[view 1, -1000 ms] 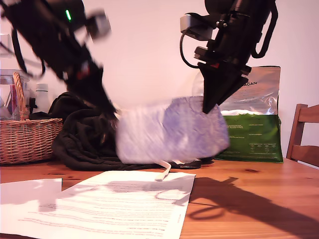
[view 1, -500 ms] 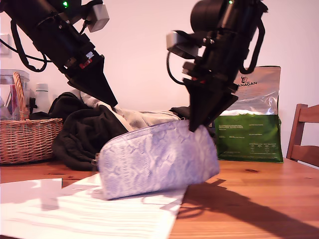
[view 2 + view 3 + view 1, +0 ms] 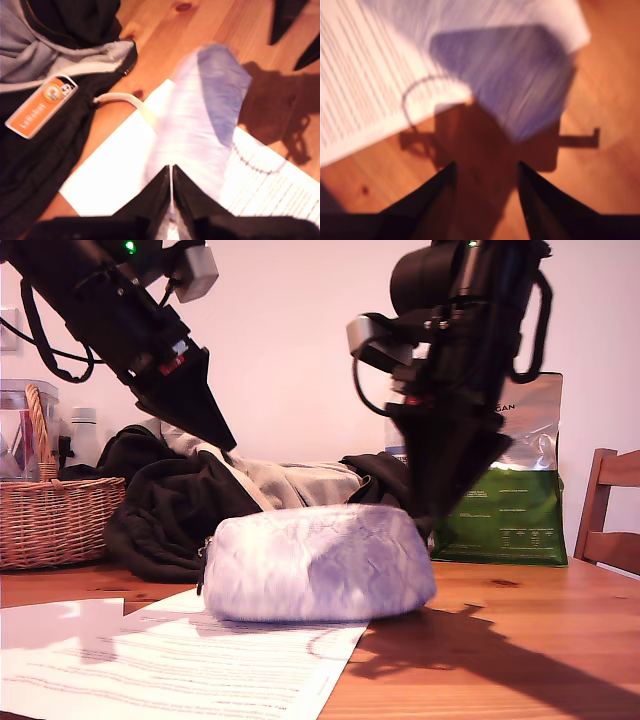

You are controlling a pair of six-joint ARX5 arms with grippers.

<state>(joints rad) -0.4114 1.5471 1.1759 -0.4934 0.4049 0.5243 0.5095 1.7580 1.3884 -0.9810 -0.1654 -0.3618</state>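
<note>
A pale lilac snakeskin-pattern pouch (image 3: 318,562) is still coming down onto the wooden table (image 3: 500,660), its one end over a printed sheet of paper (image 3: 200,660). My second gripper (image 3: 435,520) hovers just above the pouch's end at the exterior view's right. In the second wrist view it (image 3: 487,164) is open, with nothing between its fingers and the blurred pouch (image 3: 510,80) below. My first gripper (image 3: 222,435) hangs higher at the exterior view's left, over the dark clothing. It (image 3: 171,172) is shut and empty, well above the pouch (image 3: 200,125).
A heap of black and grey clothing (image 3: 170,510) with an orange tag (image 3: 41,106) lies behind the pouch. A wicker basket (image 3: 50,515) stands at the exterior view's left, and a green and silver bag (image 3: 505,510) and a chair (image 3: 612,510) at its right.
The pouch was held aloft, then hung tilted from my second gripper alone. It is now coming down onto the table and my second gripper has opened off it.
</note>
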